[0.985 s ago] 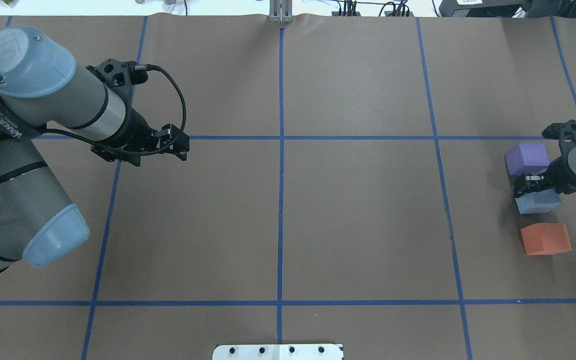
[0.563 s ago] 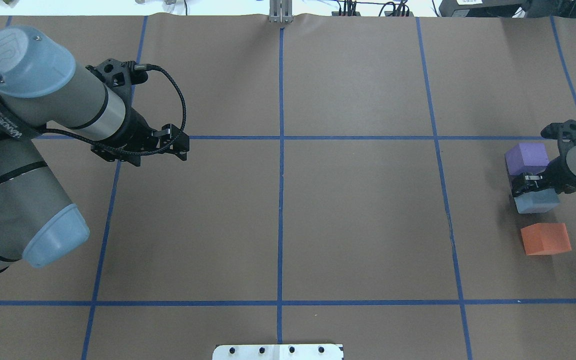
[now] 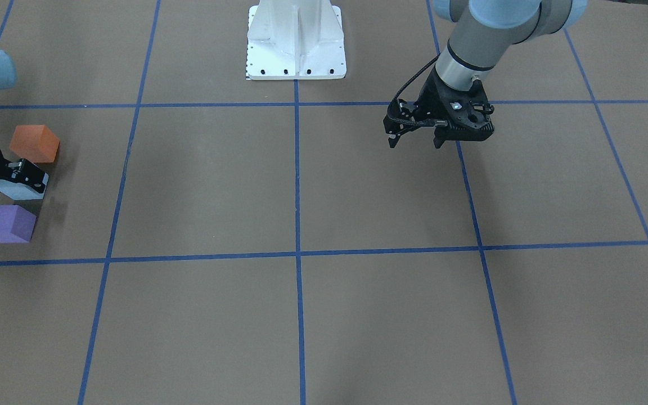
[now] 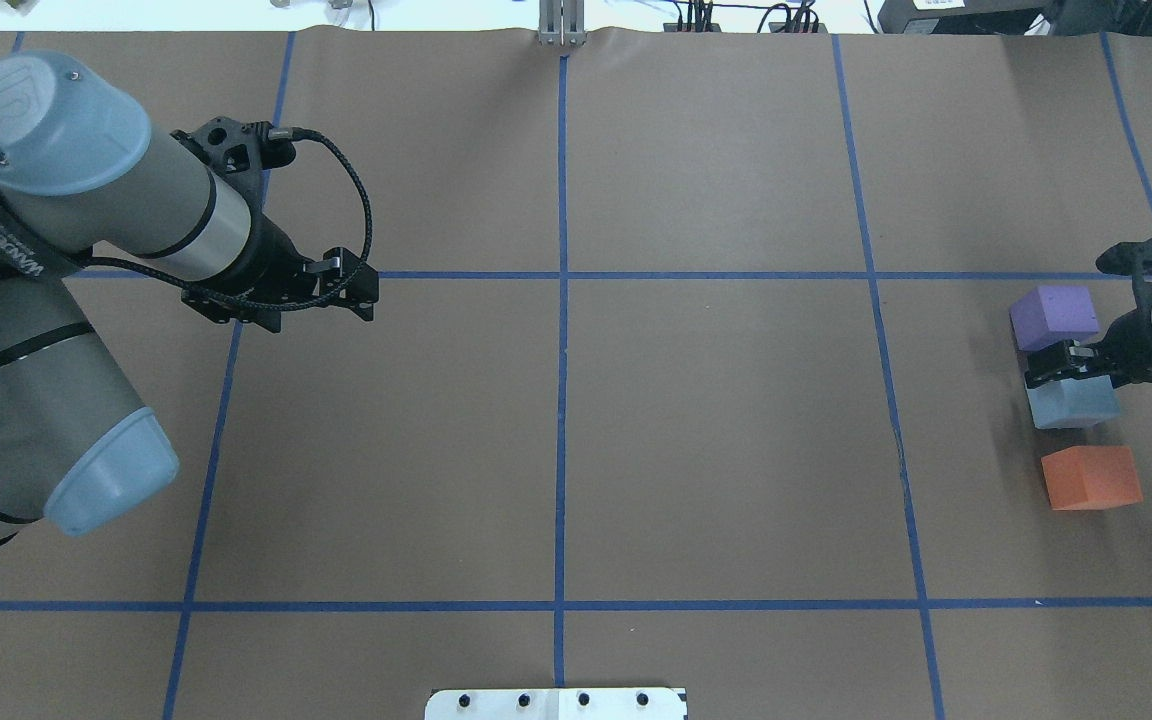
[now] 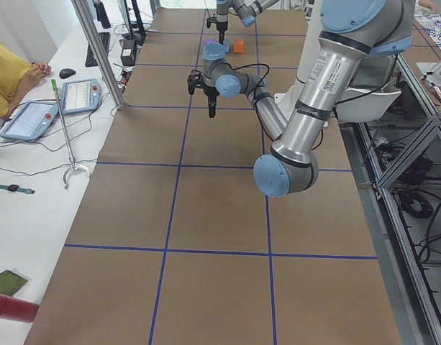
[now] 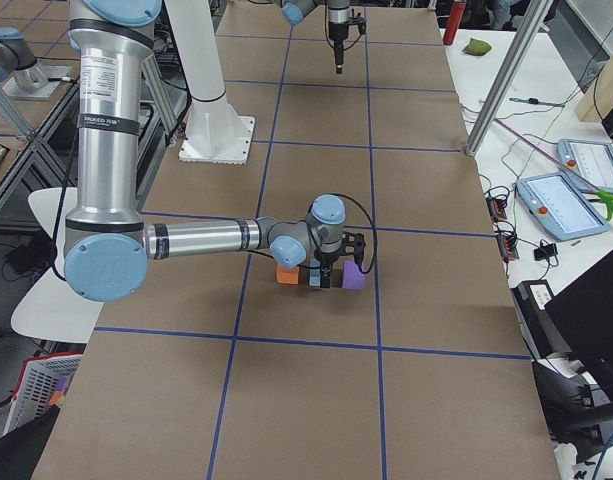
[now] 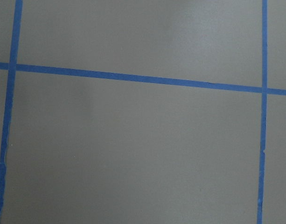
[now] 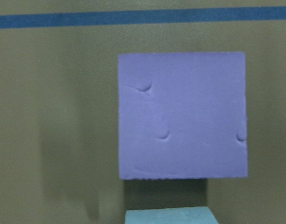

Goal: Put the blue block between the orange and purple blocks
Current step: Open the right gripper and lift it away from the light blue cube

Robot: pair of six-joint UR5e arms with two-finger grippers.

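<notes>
In the front-facing view, your left arm comes down from the upper right. Its left gripper [image 3: 414, 140] points at the bench [image 3: 358, 315] with its jaws spread, holding nothing and hanging above the surface. At the left edge, the right gripper [image 3: 23, 175] sits on top of the blue block [image 3: 19, 191]. Its jaws are open, and it does not pinch the block. The blue block lies between the orange block [image 3: 32, 143] above it and the purple block [image 3: 7, 224] below it, with a gap on each side.

In the overhead view, the three blocks form a column at the right edge: purple on top, blue in the middle, orange at the bottom. The right forearm slants in from the right edge. The left arm is folded at the upper left.

In the exterior left view, the near arm bends sharply and its wrist points straight down.

In the exterior right view, the near forearm runs low and level, with its wrist turned down over the blue block.

The left wrist view shows only bench and tape lines [image 7: 133, 78].

In the right wrist view, the purple block fills the centre, with a strip of blue block at the bottom edge.
</notes>
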